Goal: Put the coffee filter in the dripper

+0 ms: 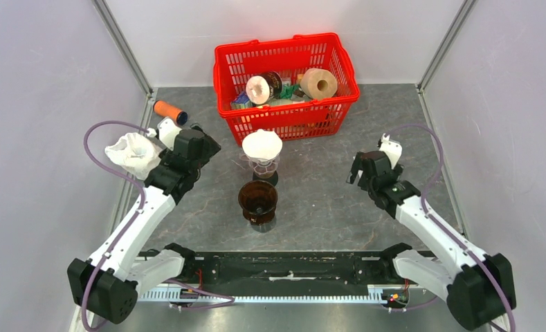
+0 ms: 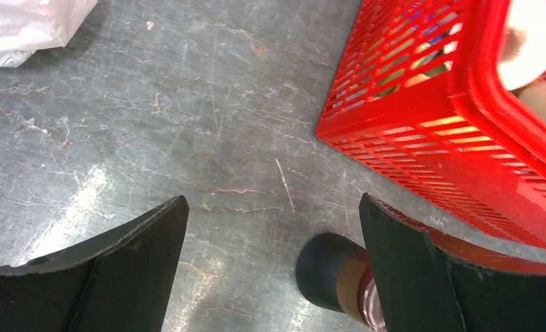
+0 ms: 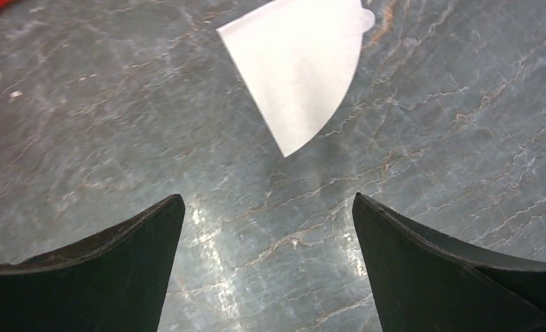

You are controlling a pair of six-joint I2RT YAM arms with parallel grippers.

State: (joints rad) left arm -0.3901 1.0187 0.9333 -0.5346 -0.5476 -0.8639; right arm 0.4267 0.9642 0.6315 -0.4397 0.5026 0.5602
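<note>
- The dark brown cone-shaped dripper stands upright nearest you, in the middle of the grey stone-patterned table. From above it looks empty.
- Your right gripper hangs to the right of that dripper and well apart from it. Its fingers are spread wide with nothing between them.
- The flat, folded white paper filter lies on the table just beyond those fingertips, roughly centred on the gap. One pointed corner faces the fingers, and in the wrist view the curved edge runs up its right side. You cannot pick it out in the top view; I judge the gripper head hides it.
- The coming move turns on this: the filter is straight ahead of the right hand, so the right arm is much the nearer one. Once lifted, the paper would have to travel left and slightly near to reach the brown dripper.
- Just behind the brown dripper, a clear dripper on a stand carries an open white paper cone.
- Your left gripper is also wide open and empty. It sits left of that stand, near a corner of the red plastic basket, which stands farthest back.
</note>
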